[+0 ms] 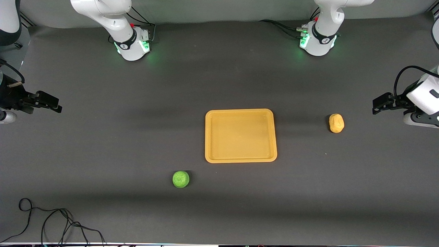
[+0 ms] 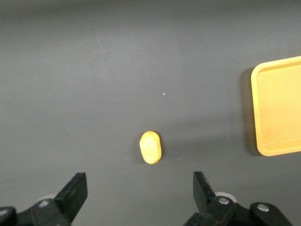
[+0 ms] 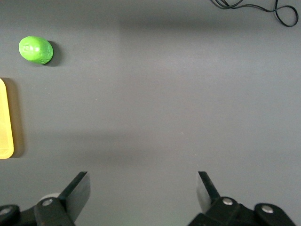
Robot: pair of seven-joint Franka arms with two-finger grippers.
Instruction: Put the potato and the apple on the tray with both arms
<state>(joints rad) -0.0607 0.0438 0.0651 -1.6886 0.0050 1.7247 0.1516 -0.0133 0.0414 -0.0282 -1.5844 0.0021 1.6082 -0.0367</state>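
The yellow-orange tray (image 1: 206, 137) lies empty at the table's middle. The potato (image 1: 336, 122) lies on the table beside the tray, toward the left arm's end. The green apple (image 1: 180, 179) lies nearer to the front camera than the tray, toward the right arm's end. My left gripper (image 1: 378, 105) hangs open and empty over the left arm's end of the table, close to the potato (image 2: 150, 147); the tray's corner (image 2: 254, 113) shows in its wrist view. My right gripper (image 1: 55, 104) hangs open and empty over the right arm's end, well away from the apple (image 3: 35, 49) and the tray's edge (image 3: 4, 122).
A loose black cable (image 1: 51, 219) lies near the table's front edge at the right arm's end; it also shows in the right wrist view (image 3: 254, 7). The arms' bases (image 1: 133, 46) (image 1: 317, 43) stand at the back edge. The table is dark grey.
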